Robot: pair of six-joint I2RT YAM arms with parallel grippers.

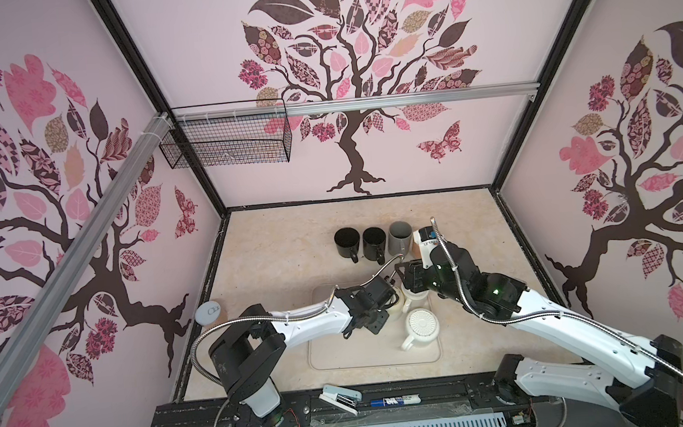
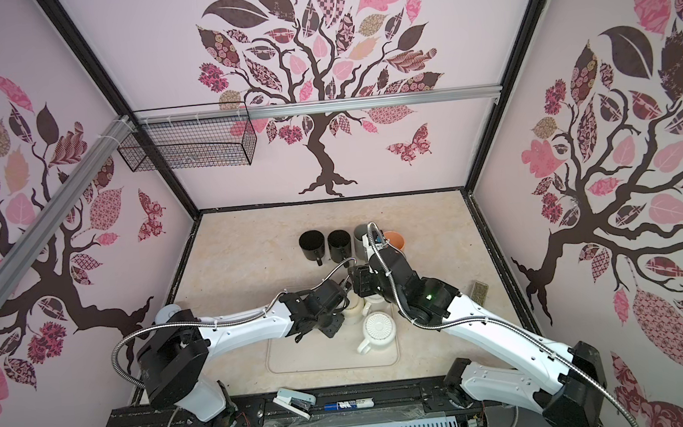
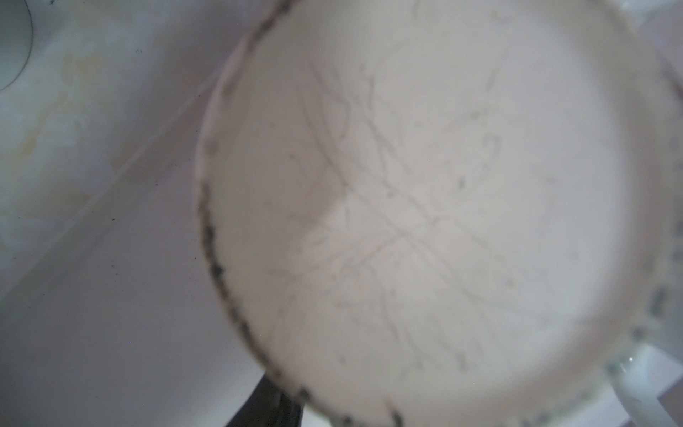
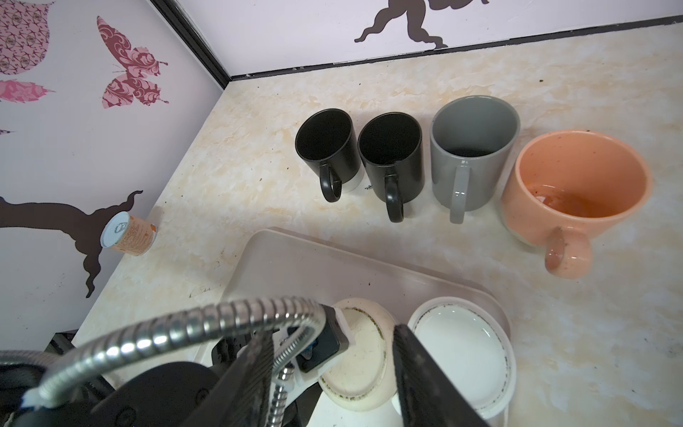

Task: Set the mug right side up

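1. Closest of all, a stapler (image 1: 339,396) and a blue marker (image 1: 394,401) are lying on the black front rail.
2. Just past the rail, the tray (image 1: 342,356) is sitting on the desk (image 1: 272,249). Both arms are reaching over it and covering its far edge.
3. A ridged white mug (image 1: 422,325) is standing upside down on the tray, in plain sight.
4. The cream mug (image 1: 396,304) is sitting upside down on the tray just behind it. In both top views the left gripper (image 1: 384,306) is hiding much of it.
5. In the left wrist view the cream mug's bottom is filling the picture and looking blurry. Only one dark finger (image 3: 266,403) is peeking in at the edge. I cannot tell if the left jaws are pinching the mug.
6. A plain white mug (image 4: 462,355) is standing upside down just beside the cream mug.
7. The right gripper (image 4: 332,332) is hanging over these two mugs. Its jaws are spread wide and are pinching nothing. Its fingers (image 4: 421,377) are getting cut off by the picture edge, and a silver cable (image 4: 166,332) is crossing in front.
8. Farther back, four mugs are standing right side up in a row: a black mug (image 1: 347,241), a second black mug (image 1: 374,241), a grey mug (image 1: 400,237) and an orange mug (image 4: 576,192). In the top left view the right arm is blocking most of the orange mug.
9. A can (image 1: 210,312) is standing by the side wall.
10. Farthest away, a wire basket (image 1: 226,144) is hanging on the back wall.
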